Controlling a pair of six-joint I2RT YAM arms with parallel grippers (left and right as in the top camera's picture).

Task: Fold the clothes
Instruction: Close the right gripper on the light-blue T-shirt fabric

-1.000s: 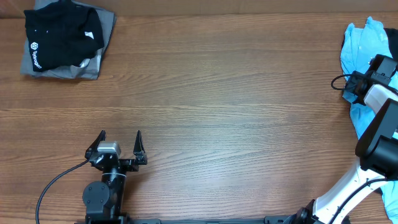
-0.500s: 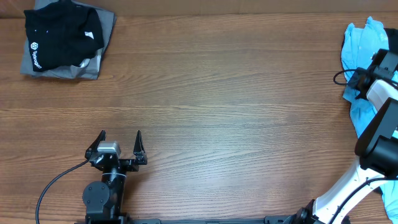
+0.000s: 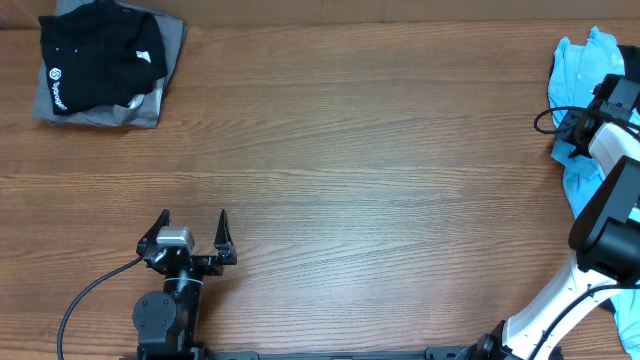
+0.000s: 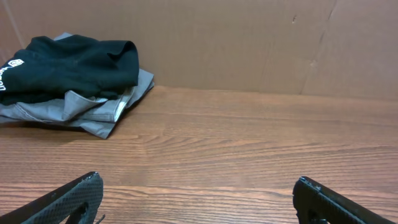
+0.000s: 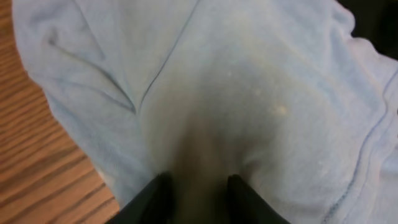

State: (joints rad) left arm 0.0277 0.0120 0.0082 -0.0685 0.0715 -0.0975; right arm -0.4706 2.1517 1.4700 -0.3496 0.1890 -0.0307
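The light blue T-shirt (image 3: pixel 585 60) lies in a crumpled heap at the far right edge of the table (image 3: pixel 350 150). The right gripper (image 5: pixel 199 194) is pushed down into it. Its two black fingers (image 5: pixel 155 196) are close together but do not yet pinch the blue cloth between them.

Way over in the far left corner, a black T-shirt (image 3: pixel 95 55) sits on top of a grey one (image 3: pixel 150 105).

The left gripper (image 3: pixel 193 225) is at the near edge, wide open, with nothing in it.

The table is brown wood with long lines. A brown cardboard wall (image 4: pixel 249 43) stands behind it.
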